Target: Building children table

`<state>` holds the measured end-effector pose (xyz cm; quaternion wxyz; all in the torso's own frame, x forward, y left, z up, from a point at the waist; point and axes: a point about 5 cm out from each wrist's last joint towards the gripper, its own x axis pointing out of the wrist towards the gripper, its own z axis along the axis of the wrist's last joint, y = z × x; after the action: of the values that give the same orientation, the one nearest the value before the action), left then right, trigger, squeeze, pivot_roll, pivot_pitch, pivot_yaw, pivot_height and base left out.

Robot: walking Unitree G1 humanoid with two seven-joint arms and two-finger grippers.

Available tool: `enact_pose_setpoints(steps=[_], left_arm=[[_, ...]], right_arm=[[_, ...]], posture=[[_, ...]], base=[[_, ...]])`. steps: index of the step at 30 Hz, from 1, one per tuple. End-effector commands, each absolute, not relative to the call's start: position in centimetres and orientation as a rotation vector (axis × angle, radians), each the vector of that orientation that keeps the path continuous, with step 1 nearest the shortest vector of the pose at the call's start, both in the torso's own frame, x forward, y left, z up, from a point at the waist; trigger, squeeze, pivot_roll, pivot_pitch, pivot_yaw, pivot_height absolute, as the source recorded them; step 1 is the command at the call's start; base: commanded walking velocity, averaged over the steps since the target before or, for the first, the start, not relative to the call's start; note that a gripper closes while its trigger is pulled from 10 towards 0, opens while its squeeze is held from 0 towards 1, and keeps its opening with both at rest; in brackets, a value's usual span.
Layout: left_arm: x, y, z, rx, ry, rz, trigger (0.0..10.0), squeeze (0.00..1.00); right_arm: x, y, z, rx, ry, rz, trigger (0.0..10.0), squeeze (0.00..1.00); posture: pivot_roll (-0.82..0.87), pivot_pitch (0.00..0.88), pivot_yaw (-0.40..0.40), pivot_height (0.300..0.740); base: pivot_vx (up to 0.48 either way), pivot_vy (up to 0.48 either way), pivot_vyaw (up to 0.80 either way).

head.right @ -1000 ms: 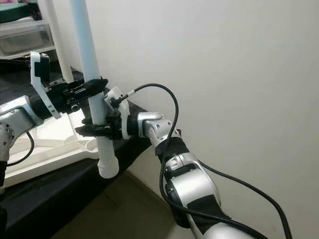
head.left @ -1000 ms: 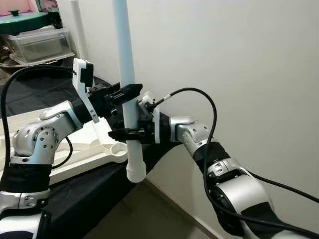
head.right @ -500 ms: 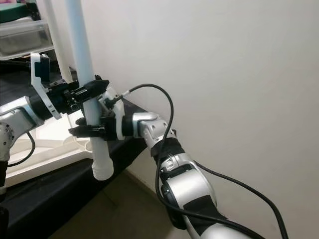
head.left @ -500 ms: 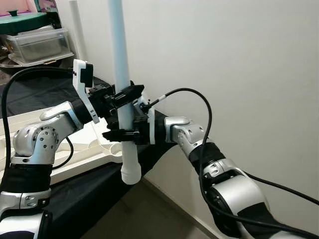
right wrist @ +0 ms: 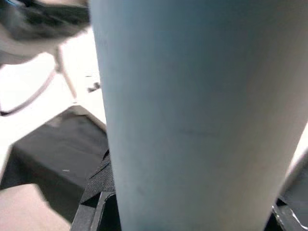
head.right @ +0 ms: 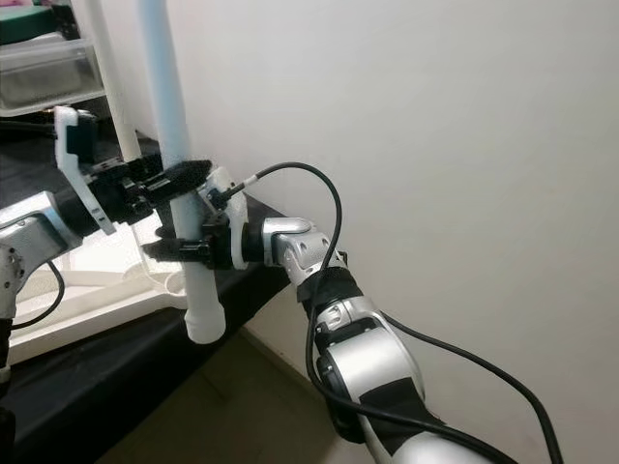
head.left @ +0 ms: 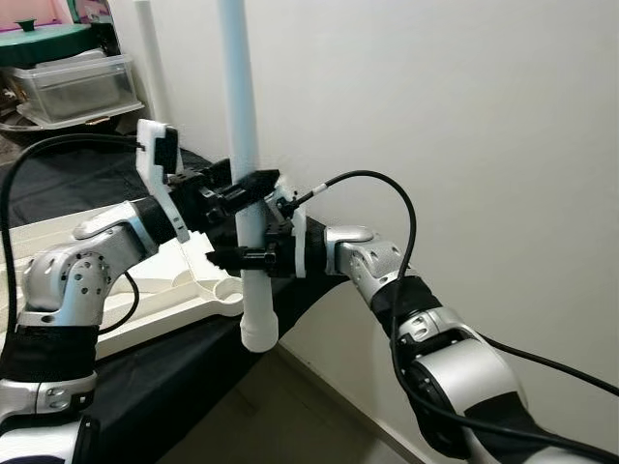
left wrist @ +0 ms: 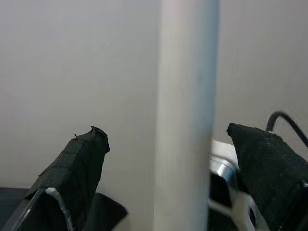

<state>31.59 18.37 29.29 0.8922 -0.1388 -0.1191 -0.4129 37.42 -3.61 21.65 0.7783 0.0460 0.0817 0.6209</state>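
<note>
Holding the pale blue table leg [head.left: 243,145] upright beside the wall, I clamp it with my right hand [head.left: 253,257]; my left hand [head.left: 250,186] straddles it just above, fingers apart. If the grip slackens, the leg could tip off line. Beyond lies the white tabletop [head.left: 145,295] on the black-draped surface [head.left: 145,377]; a clear bin [head.left: 77,82] sits far back, contents unclear.

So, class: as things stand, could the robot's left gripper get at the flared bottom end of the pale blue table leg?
Probably yes: the left gripper sits higher on the table leg, but the right gripper lies between it and the flared end, so it must go round.
</note>
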Motion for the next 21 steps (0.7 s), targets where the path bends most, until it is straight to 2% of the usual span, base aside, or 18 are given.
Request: enact_pose_setpoints(steps=[1,4,8,9,12,13,14,15,17,21], left_arm=[[31.2,18.8,29.6,-0.296,-0.274,-0.837,10.0,0.0],[30.6,19.8,30.1,-0.334,-0.317,-0.79,10.0,0.0],[30.1,20.6,29.9,-0.339,-0.356,-0.669,10.0,0.0],[30.1,20.9,29.5,-0.325,-0.364,-0.595,10.0,0.0],[30.0,21.1,29.3,-0.316,-0.368,-0.545,10.0,0.0],[29.9,21.3,28.5,-0.306,-0.377,-0.442,10.0,0.0],[29.6,21.4,27.4,-0.327,-0.38,-0.348,10.0,0.0],[29.6,21.4,27.4,-0.327,-0.38,-0.348,10.0,0.0],[28.8,20.9,25.3,-0.313,-0.357,-0.211,10.0,0.0],[27.8,19.5,23.5,-0.256,-0.31,-0.178,10.0,0.0]], right_arm=[[37.8,-3.7,22.6,0.08,0.14,1.326,0.0,0.0],[38.5,-5.4,22.9,0.069,0.126,1.243,0.0,0.0],[39.8,-7.1,24.0,0.093,0.042,1.044,0.0,0.0],[40.2,-7.6,24.4,0.085,0.005,0.963,3.4,0.0],[40.4,-7.9,24.7,0.078,-0.018,0.914,3.4,0.0],[40.6,-8.1,25.2,0.088,-0.073,0.857,10.0,0.0],[40.5,-8.2,25.7,0.097,-0.131,0.826,10.0,0.0],[40.5,-8.2,25.7,0.097,-0.131,0.826,10.0,0.0],[40.1,-8.2,26.0,0.085,-0.211,0.779,10.0,0.0],[39.6,-8.3,25.7,0.06,-0.253,0.715,10.0,0.0]], posture=[[0.02,0.0,-0.045,0.74],[0.02,0.0,-0.045,0.74],[0.02,0.0,-0.048,0.74],[0.02,0.0,-0.047,0.74],[0.02,0.0,-0.047,0.74],[0.02,0.0,-0.046,0.74],[0.02,0.0,-0.04,0.74],[0.02,0.0,-0.04,0.74],[0.02,0.0,-0.04,0.74],[0.02,0.0,-0.04,0.74]], base=[[0.0,0.0,0.0],[0.0,0.0,0.0],[0.0,0.0,0.0],[0.0,0.0,0.0],[0.0,0.0,0.0],[0.0,0.0,0.0],[0.0,0.0,0.0],[0.0,0.0,0.0],[0.0,0.0,0.0],[0.0,0.0,0.23]])
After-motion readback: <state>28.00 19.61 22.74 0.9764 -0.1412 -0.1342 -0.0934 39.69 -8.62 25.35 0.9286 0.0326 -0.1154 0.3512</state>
